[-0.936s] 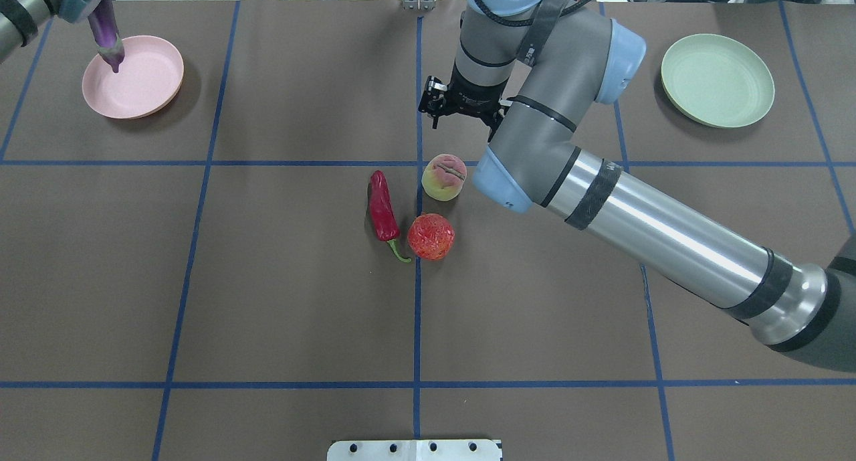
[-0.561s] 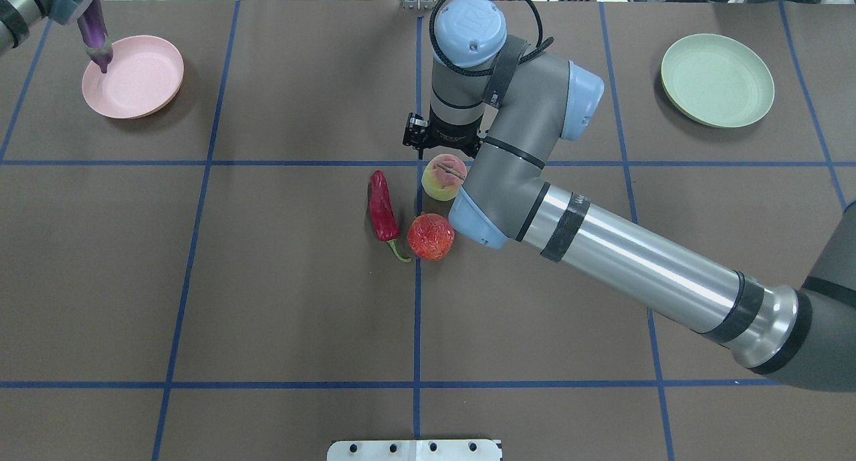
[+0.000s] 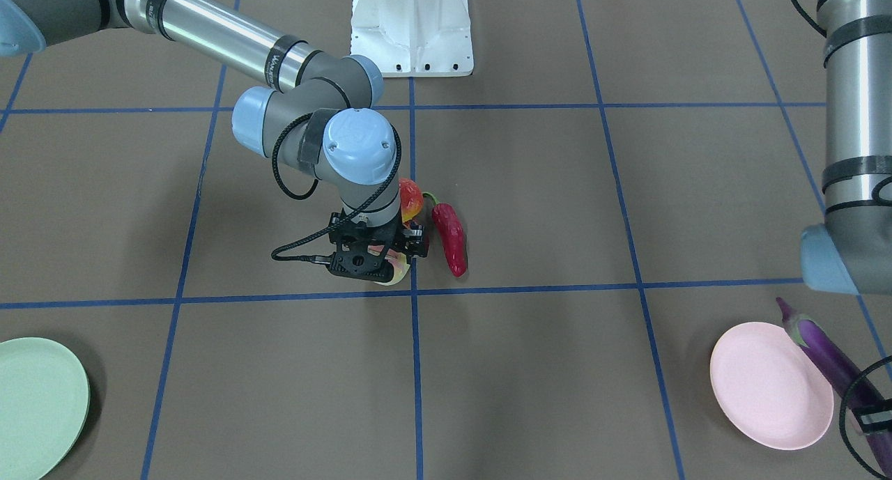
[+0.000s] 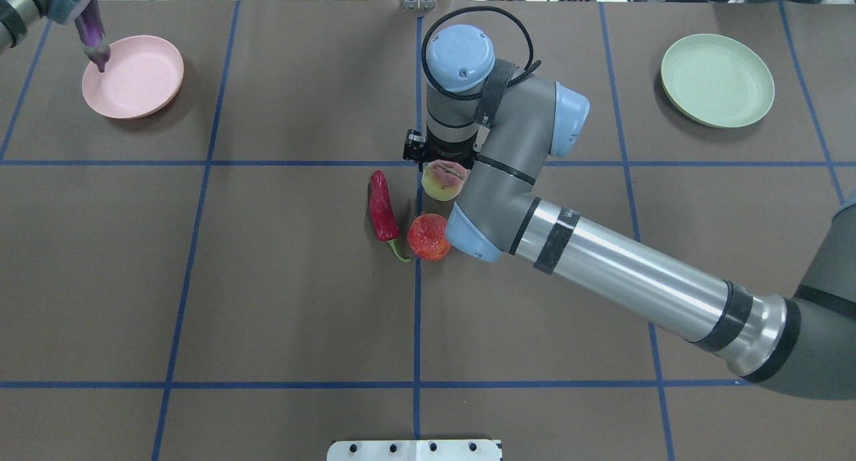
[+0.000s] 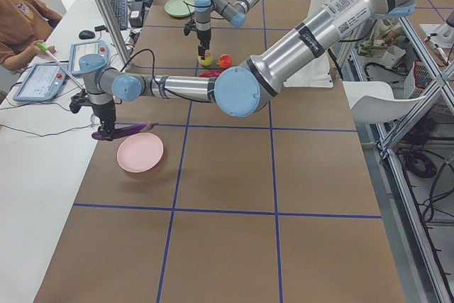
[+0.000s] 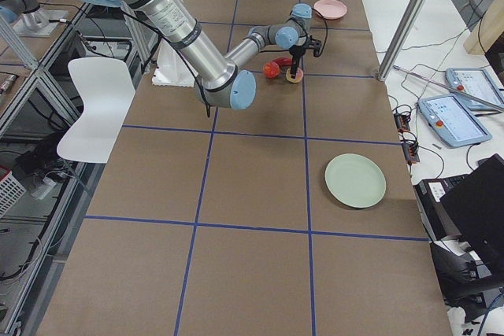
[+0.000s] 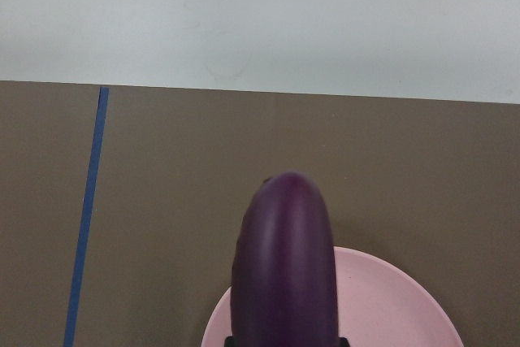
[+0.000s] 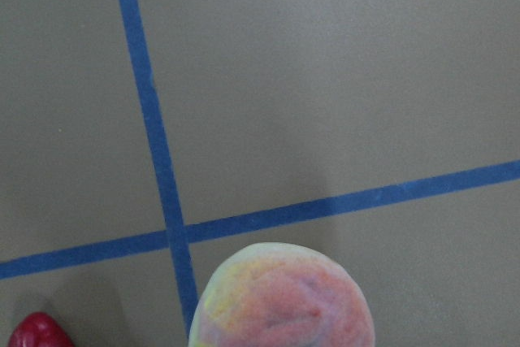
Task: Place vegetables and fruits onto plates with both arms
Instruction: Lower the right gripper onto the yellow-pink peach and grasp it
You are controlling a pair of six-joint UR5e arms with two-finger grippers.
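My left gripper is shut on the purple eggplant and holds it level over the outer rim of the pink plate. The eggplant also shows at the bottom of the left wrist view. My right gripper hangs straight over the peach, which rests on the table; it looks open, its fingers mostly hidden by the wrist. The peach shows at the bottom of the right wrist view. The red chili and the pomegranate lie beside the peach. The green plate holds nothing.
The white base block stands at the table's near edge by the robot. The right forearm stretches low across the table's right half. An operator sits beyond the table's far edge.
The right arm swung left and towards the robot, bringing its gripper down over the peach. The left arm shifted the eggplant slightly left towards the pink plate's outer rim.
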